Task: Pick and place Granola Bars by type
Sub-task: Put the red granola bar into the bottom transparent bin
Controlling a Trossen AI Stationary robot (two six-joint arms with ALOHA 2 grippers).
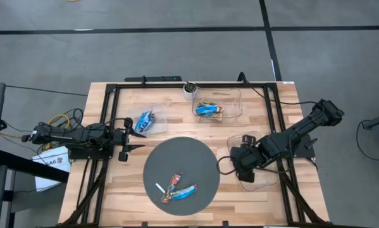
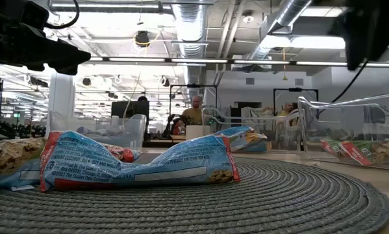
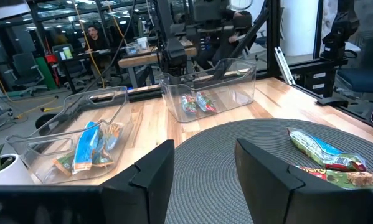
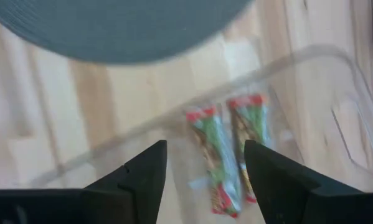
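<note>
Here, green-red bars below open right gripper, in bin

The left claw is open and points sideways. The right claw is open too, pointing down.

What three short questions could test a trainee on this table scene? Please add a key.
1. True or false: the left tool is shut on a bar.
2. Choose: the bars in the bin under the open right tool are A blue, B red-and-green, C plain white.
3. Fill in: the white stick lies on the round grey ____.
Key: 1 false, it is open; 2 B; 3 mat.
</note>
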